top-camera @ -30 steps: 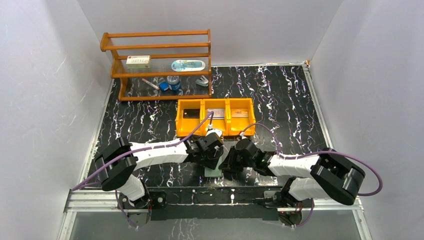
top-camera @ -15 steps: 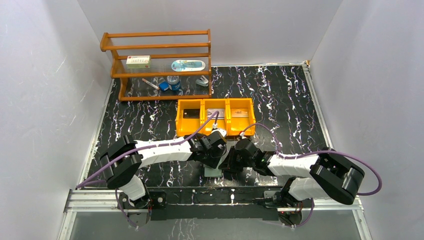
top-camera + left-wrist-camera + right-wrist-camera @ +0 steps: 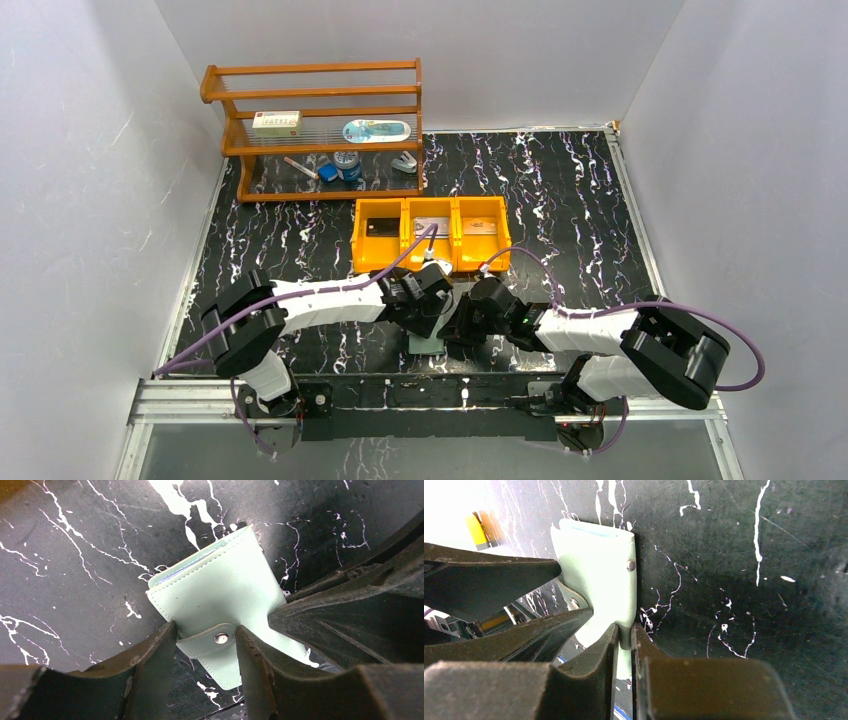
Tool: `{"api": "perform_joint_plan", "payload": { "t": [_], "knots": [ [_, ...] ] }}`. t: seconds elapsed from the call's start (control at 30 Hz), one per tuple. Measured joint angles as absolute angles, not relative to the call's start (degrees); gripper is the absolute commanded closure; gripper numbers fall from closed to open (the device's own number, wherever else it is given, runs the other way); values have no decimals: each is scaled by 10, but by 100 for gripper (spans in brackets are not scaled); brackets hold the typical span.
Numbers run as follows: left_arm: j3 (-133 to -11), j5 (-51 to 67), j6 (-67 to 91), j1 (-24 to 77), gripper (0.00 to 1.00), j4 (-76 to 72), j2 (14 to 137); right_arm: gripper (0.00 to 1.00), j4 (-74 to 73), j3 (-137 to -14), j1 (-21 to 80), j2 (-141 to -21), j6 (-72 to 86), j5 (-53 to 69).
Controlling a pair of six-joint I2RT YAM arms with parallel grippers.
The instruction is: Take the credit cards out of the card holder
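The card holder (image 3: pixel 225 590), mint green, is folded shut, its snap strap (image 3: pixel 210 641) buttoned across it. It rests on the table flat between both wrists (image 3: pixel 427 343). My left gripper (image 3: pixel 205 630) is open, its jaws partly closed astride the strap, one finger at each end. My right gripper (image 3: pixel 625 630) is shut on the holder's near edge (image 3: pixel 596 570). Three credit cards lie in the orange tray: black (image 3: pixel 382 227), silver-grey (image 3: pixel 432 226) and tan (image 3: pixel 480 228). No card shows in the holder.
The orange three-compartment tray (image 3: pixel 430 264) stands just beyond the grippers. A wooden shelf (image 3: pixel 315 95) with a white box, tins and small items is at the back left. The table's near metal rail (image 3: pixel 430 390) runs close in front of the holder.
The left gripper's jaws have narrowed around the strap and the left wrist has shifted slightly toward the holder. The right gripper keeps its hold.
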State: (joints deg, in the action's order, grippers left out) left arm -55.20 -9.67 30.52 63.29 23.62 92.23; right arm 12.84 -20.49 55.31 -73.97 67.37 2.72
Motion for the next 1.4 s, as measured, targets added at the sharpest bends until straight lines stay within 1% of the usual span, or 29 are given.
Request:
{"api": "perform_joint_plan", "payload": {
  "t": [0.1, 0.23, 0.3, 0.4, 0.5, 0.57, 0.73, 1.0, 1.13, 1.2, 1.33, 1.4],
  "knots": [
    [-553, -105, 311, 636, 55, 239, 924, 82, 127, -205, 554, -740, 674, 26],
    [-562, -118, 316, 642, 64, 247, 932, 82, 124, -206, 555, -739, 675, 23],
    [-564, -126, 321, 646, 71, 250, 933, 82, 123, -206, 555, -738, 676, 21],
    [-559, -142, 334, 650, 76, 246, 928, 83, 114, -206, 557, -730, 682, 12],
    [-536, -151, 350, 653, 77, 232, 906, 83, 108, -206, 559, -722, 688, 5],
    [-529, -155, 357, 655, 80, 228, 899, 84, 109, -206, 560, -721, 689, 5],
    [-521, -157, 366, 655, 80, 223, 892, 85, 109, -206, 560, -721, 691, 4],
    [-507, -164, 379, 656, 79, 222, 870, 85, 113, -206, 560, -721, 692, 3],
    [-494, -190, 378, 655, 78, 259, 862, 85, 100, -206, 559, -720, 692, -3],
    [-491, -197, 378, 654, 74, 274, 862, 85, 100, -206, 559, -720, 693, -3],
    [-491, -203, 376, 654, 57, 283, 862, 83, 99, -206, 559, -720, 692, -3],
    [-491, -204, 375, 654, 51, 287, 860, 82, 99, -206, 559, -720, 692, -3]
  ]
}}
